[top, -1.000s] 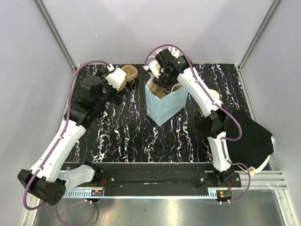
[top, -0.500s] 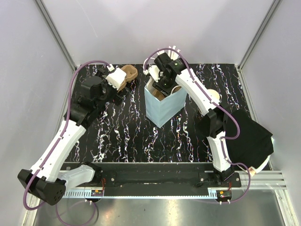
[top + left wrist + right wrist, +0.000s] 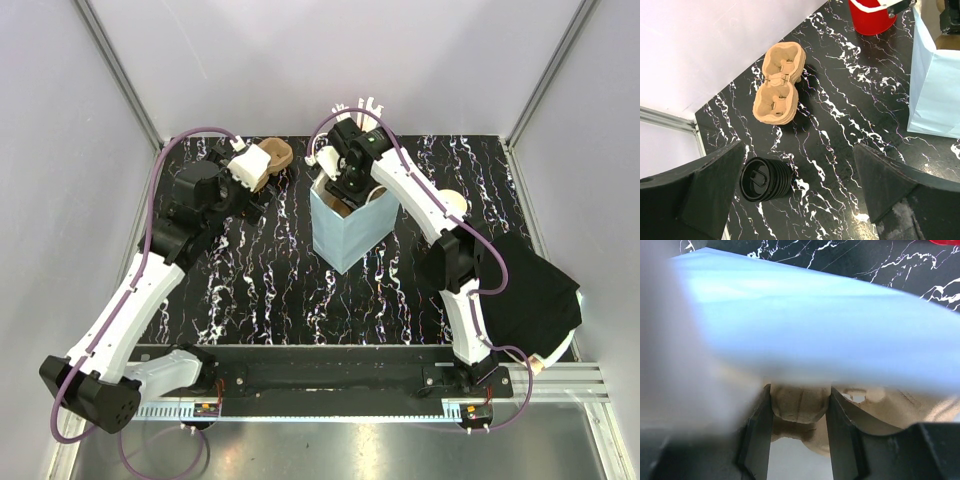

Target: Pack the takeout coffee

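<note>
The pale blue paper bag (image 3: 350,225) stands open at the middle back of the table. My right gripper (image 3: 342,185) reaches into its mouth. In the right wrist view the gripper (image 3: 800,410) is shut on a tan moulded-pulp cup carrier (image 3: 800,402) inside the bag (image 3: 805,325), with both fingers pressed on its sides. The small tan paper cup is not discernible in any view. My left gripper (image 3: 800,200) is open and empty, hovering above the table near the back left (image 3: 252,192).
A stack of pulp carriers (image 3: 780,82) lies at the back left (image 3: 272,157). A stack of black lids (image 3: 765,177) lies on its side near the left edge. A red cup (image 3: 872,15) stands behind the bag. A black cloth (image 3: 530,290) lies at the right.
My right gripper has moved a little lower into the bag, and the bag has barely shifted. The left arm has barely moved.
</note>
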`<state>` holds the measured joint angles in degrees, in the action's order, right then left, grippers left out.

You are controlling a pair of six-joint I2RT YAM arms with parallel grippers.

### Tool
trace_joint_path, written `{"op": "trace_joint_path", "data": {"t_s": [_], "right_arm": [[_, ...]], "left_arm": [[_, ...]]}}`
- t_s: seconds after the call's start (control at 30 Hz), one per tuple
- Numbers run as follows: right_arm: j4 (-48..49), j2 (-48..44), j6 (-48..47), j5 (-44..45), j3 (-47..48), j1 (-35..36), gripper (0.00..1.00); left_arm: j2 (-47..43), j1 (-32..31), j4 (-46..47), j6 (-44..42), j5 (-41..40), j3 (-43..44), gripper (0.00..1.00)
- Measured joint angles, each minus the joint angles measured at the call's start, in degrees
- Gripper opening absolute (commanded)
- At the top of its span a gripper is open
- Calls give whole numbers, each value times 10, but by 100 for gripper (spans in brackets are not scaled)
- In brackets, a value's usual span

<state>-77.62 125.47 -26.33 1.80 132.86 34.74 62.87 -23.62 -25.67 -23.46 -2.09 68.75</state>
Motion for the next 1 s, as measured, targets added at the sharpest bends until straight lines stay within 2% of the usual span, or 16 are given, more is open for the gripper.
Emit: {"op": "trace_joint_path", "data": {"t_s": [0.2,0.53,0.63,1.0], "right_arm": [[0,0,0,0,-1,0,53],[0,0,-4,0,-1,0,73],[0,0,-4,0,-1,0,75],[0,0,-7,7,-1,0,94]], "left_arm": [[2,0,0,0,0,0,99],[2,0,0,0,1,0,99],[2,0,0,0,1,0,99],[2,0,0,0,2,0,99]]}}
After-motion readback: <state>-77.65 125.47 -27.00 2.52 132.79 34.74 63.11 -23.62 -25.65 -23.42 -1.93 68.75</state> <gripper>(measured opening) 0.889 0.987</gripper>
